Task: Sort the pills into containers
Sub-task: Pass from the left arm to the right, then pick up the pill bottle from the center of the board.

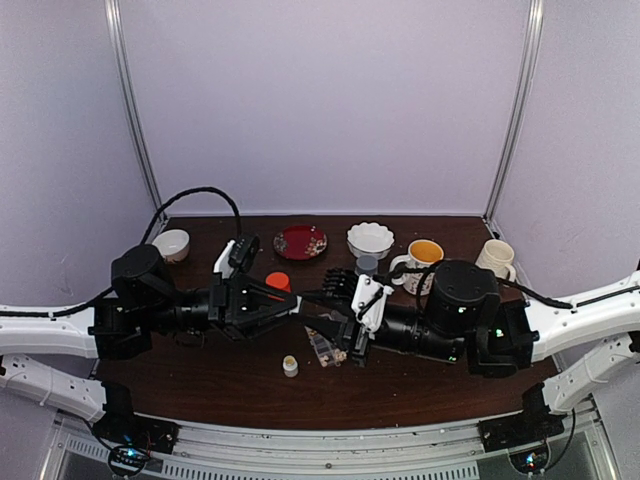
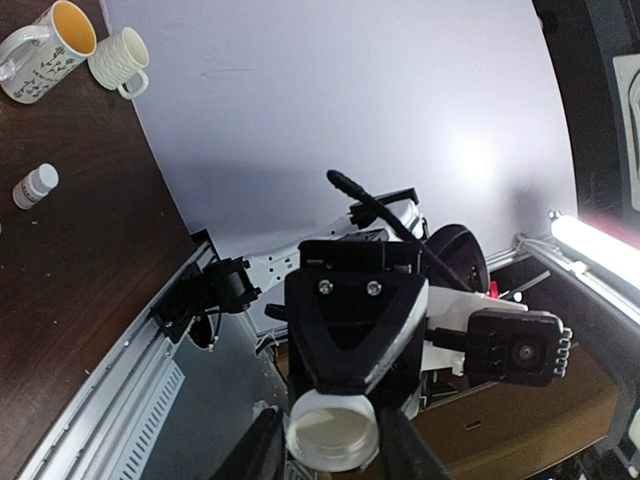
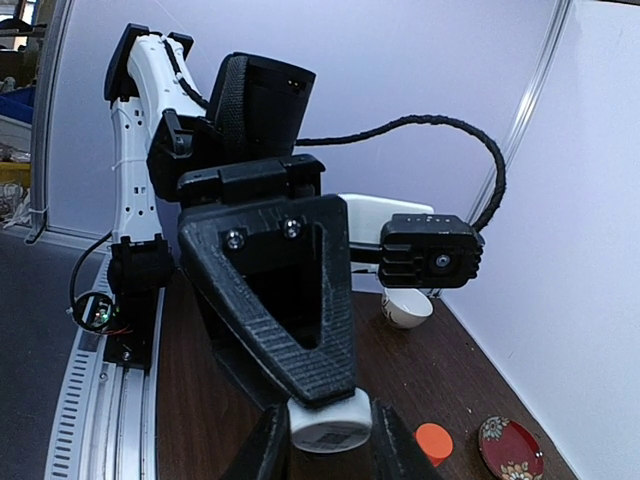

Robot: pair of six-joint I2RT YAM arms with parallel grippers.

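Both the left gripper point(image 2: 332, 460) and the right gripper point(image 3: 322, 455) pinch one small white bottle point(image 2: 332, 430) in the air. The clear pill box point(image 1: 325, 348) lies on the table point(image 1: 420, 385) under them.

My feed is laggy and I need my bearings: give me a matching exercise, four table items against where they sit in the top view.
Things:
1. red plate
2. ribbed mug
3. plain bowl
4. small bottle

Places:
A. back left corner
B. back right corner
C. back middle
D. front, nearest the arm bases

Pairs: 1-C, 2-B, 3-A, 4-D
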